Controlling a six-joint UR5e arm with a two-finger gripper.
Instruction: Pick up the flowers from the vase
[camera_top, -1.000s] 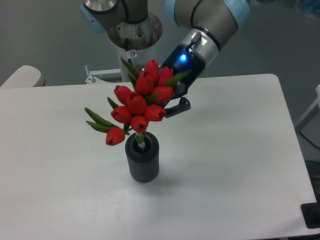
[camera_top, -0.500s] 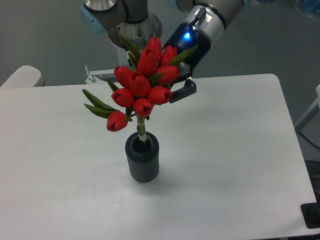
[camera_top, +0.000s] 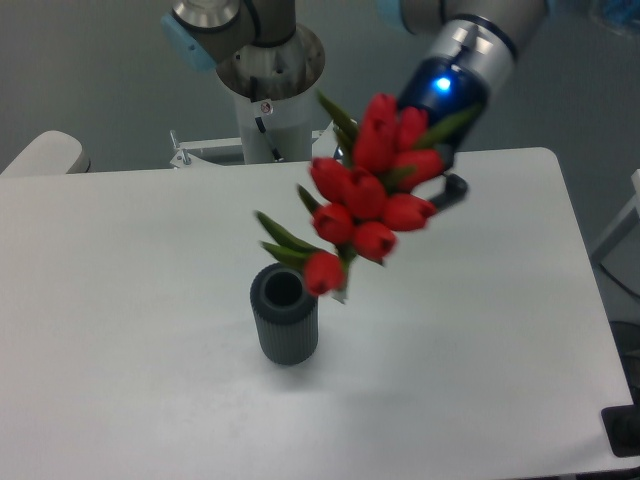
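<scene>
The flowers (camera_top: 368, 196), a bunch of red tulip buds with dark green leaves, hang in the air above the table, clear of the vase and tilted up to the right. My gripper (camera_top: 432, 178) is shut on the bunch from behind; the buds hide most of its fingers, and one dark finger (camera_top: 452, 188) shows at the right. The lowest bud and the stem end sit just right of the vase's rim. The vase (camera_top: 284, 313), a dark grey ribbed cylinder, stands upright on the white table with its hollow top empty.
The arm's base column (camera_top: 266, 75) stands at the table's far edge behind the vase. A pale rounded object (camera_top: 40, 153) shows at the far left. The white table (camera_top: 480, 350) ends close on the right and front.
The gripper has risen and swung right with the flowers. Their stems have come fully out of the vase, which stays in place.
</scene>
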